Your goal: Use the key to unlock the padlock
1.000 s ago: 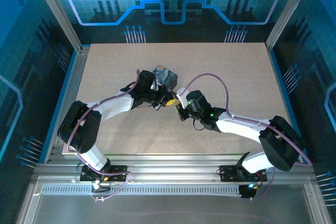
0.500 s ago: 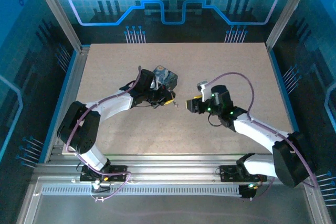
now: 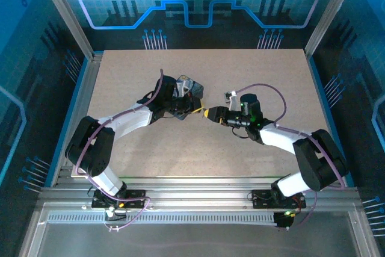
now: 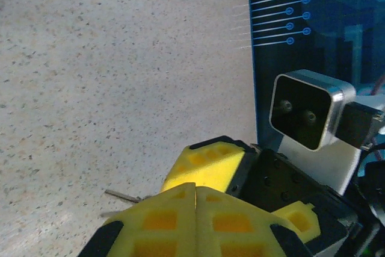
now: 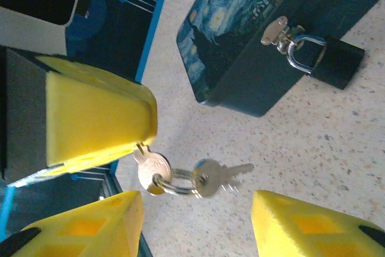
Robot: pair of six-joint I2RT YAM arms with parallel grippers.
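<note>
In the right wrist view the black padlock (image 5: 338, 64) hangs by its silvery shackle from the hasp of a dark blue swirl-patterned tin (image 5: 252, 34). My left gripper (image 3: 194, 111) is shut, its yellow fingers (image 5: 96, 118) pinching the blade of the key (image 5: 154, 170). A ring links that key to a second key (image 5: 215, 176), which dangles from it. My right gripper (image 5: 196, 215) is open just below the keys and touches neither. In the left wrist view the left gripper (image 4: 195, 188) has its pads pressed together, and a thin metal tip (image 4: 123, 195) pokes out on their left.
The tin (image 3: 185, 86) lies on the speckled tabletop (image 3: 252, 70) just beyond the left wrist. The two grippers meet near the table's middle, the right gripper (image 3: 208, 114) almost against the left. The right wrist camera (image 4: 307, 109) looms close in the left wrist view.
The right gripper let go beside the left gripper, drew back to the right and opened. It has since swung back to the left gripper's tips. The left arm hardly moved.
</note>
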